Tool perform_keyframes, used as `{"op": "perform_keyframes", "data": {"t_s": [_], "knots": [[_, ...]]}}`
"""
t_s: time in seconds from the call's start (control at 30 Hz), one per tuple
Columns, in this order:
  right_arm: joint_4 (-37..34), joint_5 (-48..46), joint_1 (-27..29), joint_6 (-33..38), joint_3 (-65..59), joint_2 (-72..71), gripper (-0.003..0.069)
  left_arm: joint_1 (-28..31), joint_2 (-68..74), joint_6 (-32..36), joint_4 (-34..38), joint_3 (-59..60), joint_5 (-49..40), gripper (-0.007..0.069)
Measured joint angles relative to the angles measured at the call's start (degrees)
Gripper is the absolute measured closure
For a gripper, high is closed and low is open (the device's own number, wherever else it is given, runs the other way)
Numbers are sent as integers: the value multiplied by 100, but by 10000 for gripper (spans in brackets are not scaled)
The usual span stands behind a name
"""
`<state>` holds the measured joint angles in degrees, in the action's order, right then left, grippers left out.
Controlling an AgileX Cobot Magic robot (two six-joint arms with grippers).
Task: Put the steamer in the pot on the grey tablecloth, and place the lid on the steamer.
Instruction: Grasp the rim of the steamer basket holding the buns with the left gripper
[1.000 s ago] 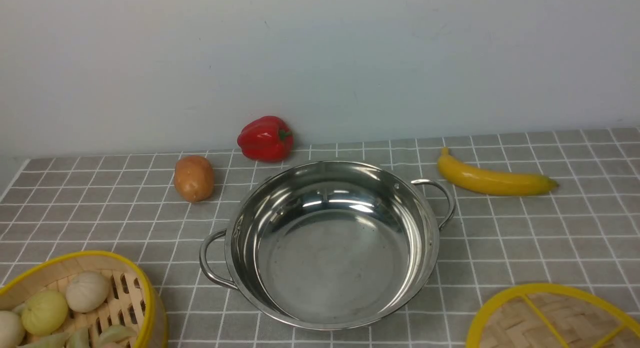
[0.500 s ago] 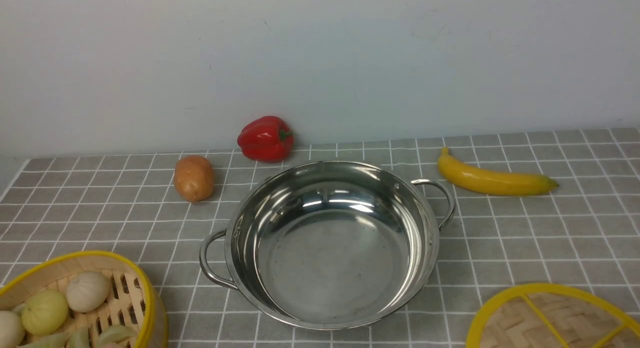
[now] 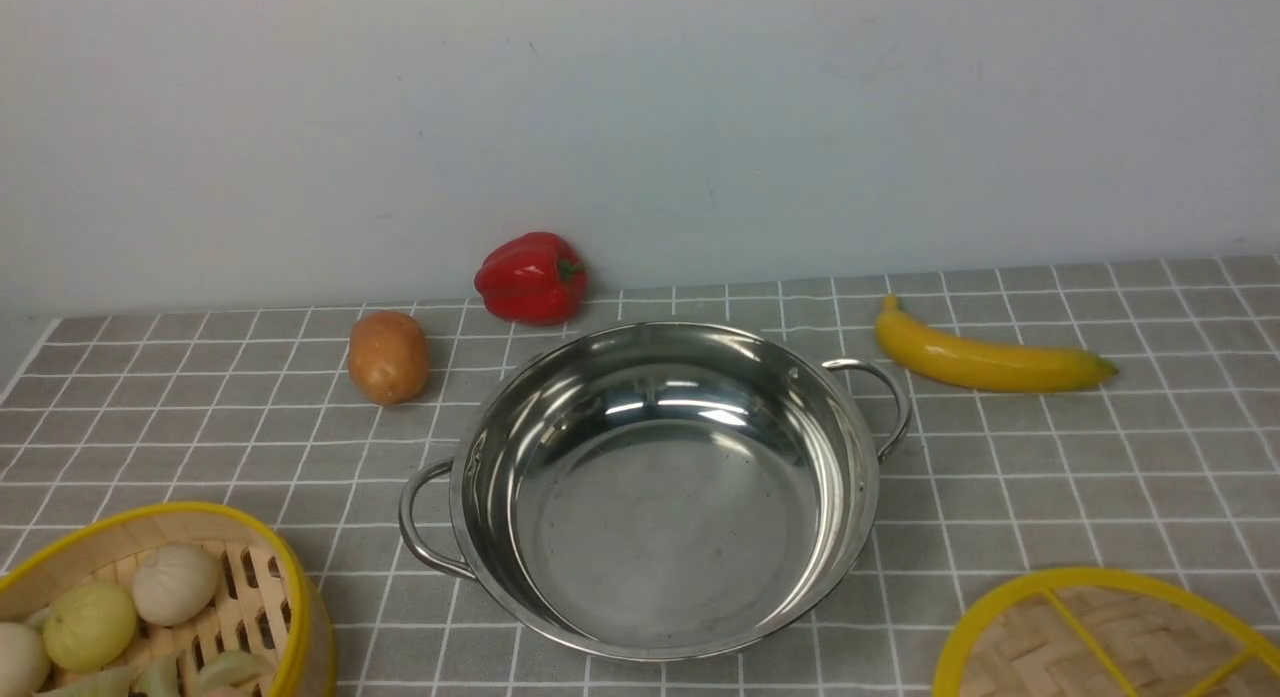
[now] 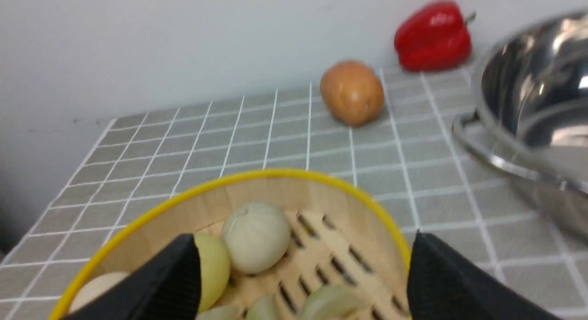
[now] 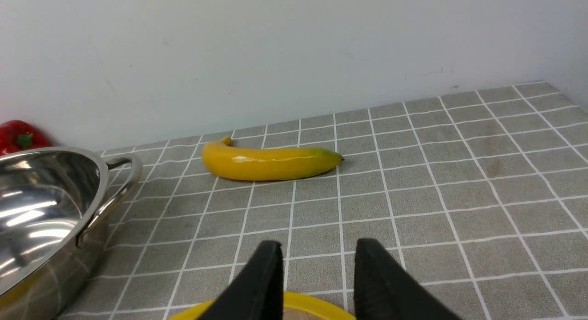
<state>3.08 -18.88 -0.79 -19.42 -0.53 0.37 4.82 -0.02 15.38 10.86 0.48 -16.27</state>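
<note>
Nothing has moved. The left gripper [image 4: 304, 239] sits spread wide over the steamer [image 4: 275, 193]. The right gripper [image 5: 318, 244] hangs a little apart above the lid [image 3: 1090, 642]. The pot [image 3: 660, 517] is empty, so no step is done yet.

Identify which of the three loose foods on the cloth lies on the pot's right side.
The banana, long and yellow, lies right of the pot. The red pepper and the brown potato both sit toward its left.
</note>
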Motion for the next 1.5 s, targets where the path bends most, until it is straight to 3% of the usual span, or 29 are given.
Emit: {"op": "perform_keyframes", "data": {"t_s": [0.17, 0.2, 0.3, 0.53, 0.63, 0.83, 1.0, 1.27, 1.33, 1.5], "knots": [[0, 0, 0, 0, 0, 0, 419, 0, 0, -506, 1761, 0, 736, 67], [0, 0, 0, 0, 0, 0, 419, 0, 0, -532, 1761, 0, 755, 67], [0, 0, 0, 0, 0, 0, 419, 0, 0, -717, 2778, 0, 1013, 67], [0, 0, 0, 0, 0, 0, 419, 0, 0, -701, 3035, -147, 398, 67], [0, 0, 0, 0, 0, 0, 419, 0, 0, -352, 3052, -146, -14, 67], [0, 0, 0, 0, 0, 0, 419, 0, 0, 43, 3902, -152, -110, 67], [0, 0, 0, 0, 0, 0, 419, 0, -4, 924, 4481, -638, -708, 67], [0, 0, 0, 0, 0, 0, 419, 0, 94, 1997, 4565, -2168, -2238, 67], [0, 0, 0, 0, 0, 0, 419, 0, 272, 2018, 4400, -2398, -2528, 67], [0, 0, 0, 0, 0, 0, 419, 0, 1452, 2018, 3393, -3299, -4296, 67]]}}
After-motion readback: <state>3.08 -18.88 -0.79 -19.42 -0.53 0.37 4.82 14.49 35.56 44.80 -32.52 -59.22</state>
